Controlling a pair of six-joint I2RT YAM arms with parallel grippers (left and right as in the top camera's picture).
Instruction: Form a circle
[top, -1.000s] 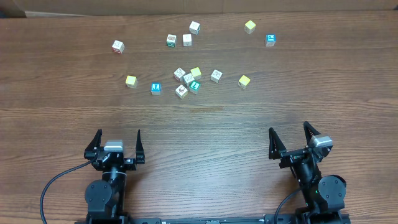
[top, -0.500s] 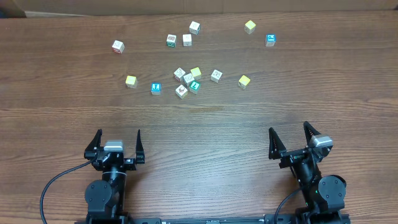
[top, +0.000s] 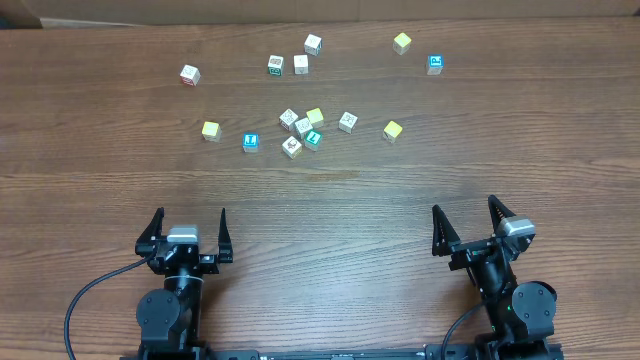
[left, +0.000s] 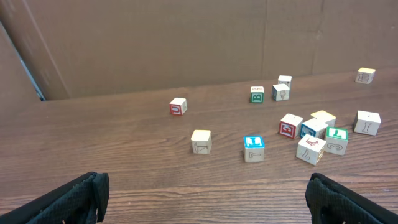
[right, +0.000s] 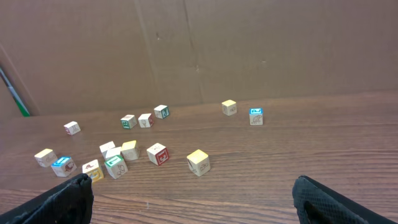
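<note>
My left gripper (top: 190, 224) sits at the near edge of the table (top: 320, 240), jaws spread wide and empty. My right gripper (top: 465, 216) is the same: wide, holding nothing. Both are well apart from every cube.

The circle (top: 303, 130) lies past mid-table, roughly between the two arms. It is a tight clump, its cubes touching or nearly so. A blue cube (top: 250, 142) sits near on its left and a white cube (top: 347, 122) near on its right.

My worry is the spacing. Jaws this wide, brought down on the clump, could straddle two cubes or shove a neighbour and break up the ring. A finger sliding in low could push cubes along the wood instead of gripping one. If I send both arms to the middle together, they may crowd each other. The wrist views show the clump small and partly overlapped, so I could misjudge which cube I am over.
</note>
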